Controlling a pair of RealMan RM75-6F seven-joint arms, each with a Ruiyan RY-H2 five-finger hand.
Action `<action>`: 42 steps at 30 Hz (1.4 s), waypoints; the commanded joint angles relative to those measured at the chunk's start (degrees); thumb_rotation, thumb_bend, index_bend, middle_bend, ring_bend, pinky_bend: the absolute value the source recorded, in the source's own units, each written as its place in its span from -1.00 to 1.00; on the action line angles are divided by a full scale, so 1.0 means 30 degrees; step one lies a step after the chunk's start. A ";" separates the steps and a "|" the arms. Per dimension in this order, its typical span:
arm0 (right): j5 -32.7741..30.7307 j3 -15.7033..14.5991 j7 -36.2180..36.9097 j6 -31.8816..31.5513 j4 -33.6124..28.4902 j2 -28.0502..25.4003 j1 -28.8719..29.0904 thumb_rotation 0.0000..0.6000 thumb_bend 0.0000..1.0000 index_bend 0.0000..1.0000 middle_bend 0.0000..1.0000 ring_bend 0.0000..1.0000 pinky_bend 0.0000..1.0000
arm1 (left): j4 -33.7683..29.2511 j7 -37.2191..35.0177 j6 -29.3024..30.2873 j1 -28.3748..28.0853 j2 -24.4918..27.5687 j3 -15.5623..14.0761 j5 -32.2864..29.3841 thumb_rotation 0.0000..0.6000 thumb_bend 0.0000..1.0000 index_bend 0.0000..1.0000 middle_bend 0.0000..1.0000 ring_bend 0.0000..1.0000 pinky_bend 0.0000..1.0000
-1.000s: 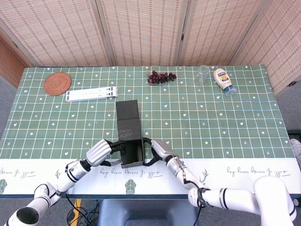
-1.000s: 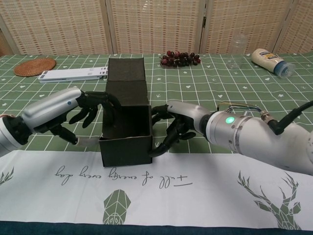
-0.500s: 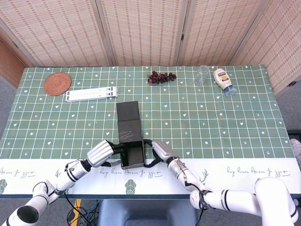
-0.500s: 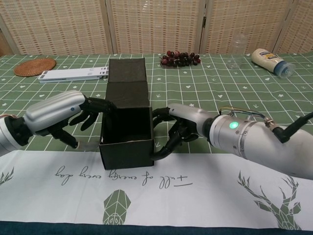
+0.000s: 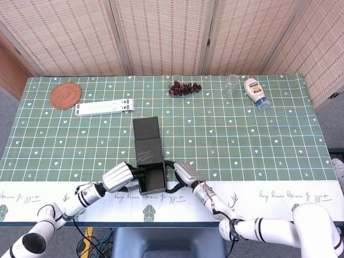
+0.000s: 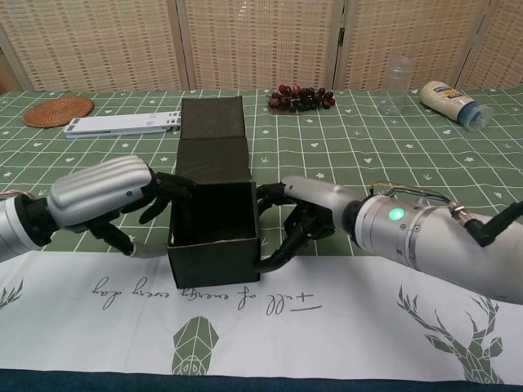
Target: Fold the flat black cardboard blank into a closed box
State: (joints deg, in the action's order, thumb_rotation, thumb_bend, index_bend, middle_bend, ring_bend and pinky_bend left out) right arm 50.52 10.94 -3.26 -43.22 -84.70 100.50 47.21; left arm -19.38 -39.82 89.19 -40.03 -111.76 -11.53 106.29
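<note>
Cardboard blank point(image 6: 214, 214) half-formed; left hand point(image 6: 106, 196), right hand point(image 6: 306, 214) pressing its sides.

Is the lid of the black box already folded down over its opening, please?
No. In the chest view the black box is open at the top, and its lid flap stands raised, tilted back behind it.

backdrop: woven folding screen point(image 5: 161, 35) | table point(image 5: 258, 134): green patterned cloth | floor: grey
</note>
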 commanded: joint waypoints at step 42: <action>-0.0228 -0.0089 -0.0446 0.0157 -0.0443 -0.0247 -0.0015 1.00 -0.11 -0.46 -0.21 0.59 1.00 | 0.1102 -0.0104 0.0166 -0.0026 -0.0537 -0.0963 0.0269 1.00 -0.69 0.21 0.07 0.49 0.65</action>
State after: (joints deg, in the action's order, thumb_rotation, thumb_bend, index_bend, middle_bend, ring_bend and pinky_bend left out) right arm 49.81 10.68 -4.59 -42.75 -86.03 99.77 47.17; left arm -16.07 -40.13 89.68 -40.11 -113.36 -14.42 107.11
